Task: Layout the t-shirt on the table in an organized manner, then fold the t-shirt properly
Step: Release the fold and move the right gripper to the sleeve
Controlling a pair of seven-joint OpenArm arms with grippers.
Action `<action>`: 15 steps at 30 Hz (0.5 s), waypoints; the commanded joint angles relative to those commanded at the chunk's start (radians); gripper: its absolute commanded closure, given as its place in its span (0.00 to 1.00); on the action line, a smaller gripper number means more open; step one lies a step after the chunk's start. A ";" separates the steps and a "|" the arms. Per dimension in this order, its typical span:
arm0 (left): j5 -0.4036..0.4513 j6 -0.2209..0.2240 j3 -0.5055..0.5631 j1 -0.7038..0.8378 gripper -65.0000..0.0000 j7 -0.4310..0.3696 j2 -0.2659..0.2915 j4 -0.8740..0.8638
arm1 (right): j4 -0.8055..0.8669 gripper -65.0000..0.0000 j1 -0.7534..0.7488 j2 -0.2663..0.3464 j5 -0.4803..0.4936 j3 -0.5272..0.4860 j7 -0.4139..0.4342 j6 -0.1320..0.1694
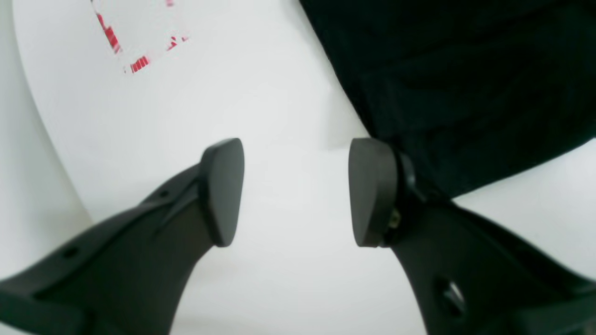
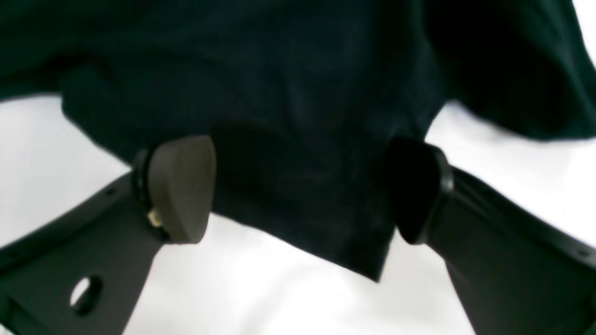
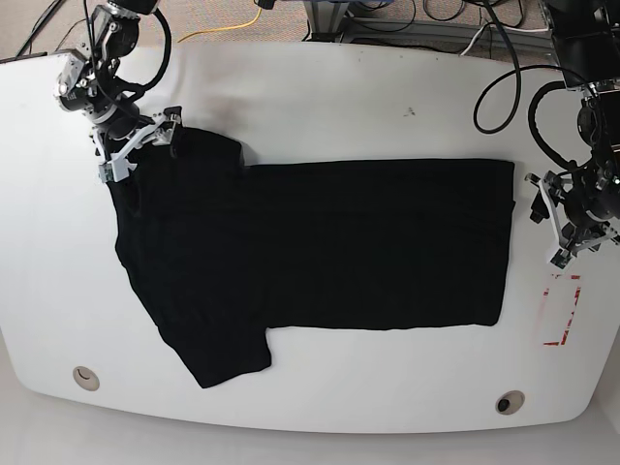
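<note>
Already the t-shirt [image 3: 320, 257] lay spread on the surface [image 3: 387, 87]. Both end effectors, left [image 1: 296, 191] and right [image 2: 302, 188], were spread, probably for smoothing its edges.

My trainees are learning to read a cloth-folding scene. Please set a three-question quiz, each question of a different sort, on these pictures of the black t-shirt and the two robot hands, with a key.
1. True or false: the t-shirt lies spread on the table.
2. Which hand has shirt cloth between its open fingers? A) the left hand B) the right hand C) neither
3. Fill in: the red tape mark lies beside the shirt's ____ edge, near the left hand.

Key:
1. True; both sleeves are spread out.
2. B. In the right wrist view a shirt corner hangs between the fingers; the left hand frames bare table beside the shirt.
3. Hem.
</note>
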 joint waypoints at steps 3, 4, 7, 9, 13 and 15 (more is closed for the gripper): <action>0.000 0.000 0.000 0.000 0.49 0.000 0.000 0.000 | 0.018 0.25 -0.008 -0.003 0.002 -0.031 0.000 0.002; 0.000 0.000 0.000 0.000 0.49 0.000 0.000 0.000 | 0.032 0.33 -0.009 -0.005 0.002 -0.037 0.000 0.002; 0.000 0.000 0.000 0.000 0.49 0.000 0.000 0.000 | 0.051 0.63 -0.009 -0.009 0.002 -0.058 -0.005 0.002; 0.000 0.000 0.000 0.000 0.49 0.000 0.000 -0.002 | 0.057 0.85 -0.009 -0.018 0.002 -0.069 -0.005 0.002; 0.000 0.000 0.000 0.000 0.49 0.000 0.000 -0.003 | 0.075 0.98 -0.003 -0.021 0.002 -0.078 -0.005 0.002; 0.000 0.000 0.000 0.002 0.49 0.000 0.000 -0.005 | 0.110 1.00 -0.005 -0.023 0.002 -0.078 -0.008 0.002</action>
